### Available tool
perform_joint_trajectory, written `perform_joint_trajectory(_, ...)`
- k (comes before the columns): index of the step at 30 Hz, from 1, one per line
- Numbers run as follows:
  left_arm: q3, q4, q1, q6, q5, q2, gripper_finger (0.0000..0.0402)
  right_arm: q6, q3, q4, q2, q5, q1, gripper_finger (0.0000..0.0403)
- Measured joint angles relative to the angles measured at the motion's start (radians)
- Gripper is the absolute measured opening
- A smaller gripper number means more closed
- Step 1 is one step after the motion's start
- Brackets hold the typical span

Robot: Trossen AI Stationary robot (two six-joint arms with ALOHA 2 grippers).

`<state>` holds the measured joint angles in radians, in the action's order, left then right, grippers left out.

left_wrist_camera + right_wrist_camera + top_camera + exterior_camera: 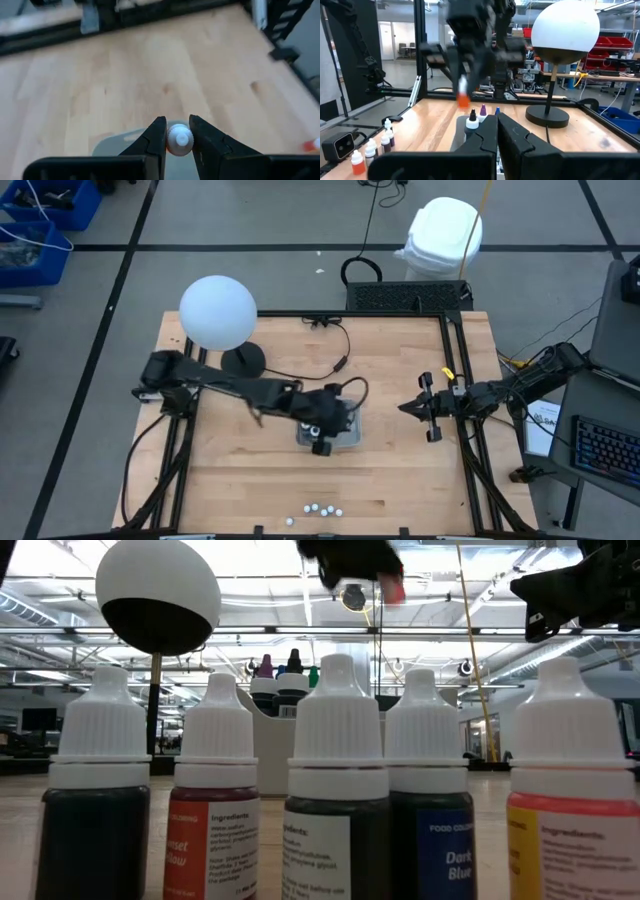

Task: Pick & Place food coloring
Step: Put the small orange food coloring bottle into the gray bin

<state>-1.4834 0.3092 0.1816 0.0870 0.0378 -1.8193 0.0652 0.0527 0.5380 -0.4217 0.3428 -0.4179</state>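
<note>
Left pincer (462, 75) clamped on orange bottle (463, 95), long axis vertical, cap up, over frame-centre tray (345, 438). Right pincer (407, 408) together.

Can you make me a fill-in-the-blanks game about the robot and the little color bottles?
1. The left gripper is shut on a small bottle with a ____ cap.
2. That gripper hangs above the clear ____ in the middle of the table.
3. The right gripper holds ____.
4. In the low view, the row of bottles stands closest to the camera, and one label says Dark ____.

Missing words: white; tray; nothing; Blue
</note>
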Motion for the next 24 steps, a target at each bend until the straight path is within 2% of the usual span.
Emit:
perform_joint_trajectory(5, 0.006, -0.039, -0.065, 0.022, -0.019, -0.079, 0.007, 0.004, 0.0, 0.003, 0.0, 0.0, 0.0, 0.0)
perform_joint_trajectory(12, 0.007, -0.075, -0.103, 0.077, -0.045, -0.19, 0.0077, 0.033, 0.0, 0.004, -0.001, 0.0, 0.0, 0.0)
perform_joint_trajectory(17, 0.008, -0.072, -0.118, 0.115, 0.015, -0.199, 0.0076, 0.033, 0.0, 0.012, -0.001, 0.0, 0.0, 0.0)
perform_joint_trajectory(24, 0.007, -0.068, -0.149, 0.13, -0.009, -0.207, 0.0076, 0.033, 0.0, 0.014, 0.0, 0.0, 0.0, 0.0)
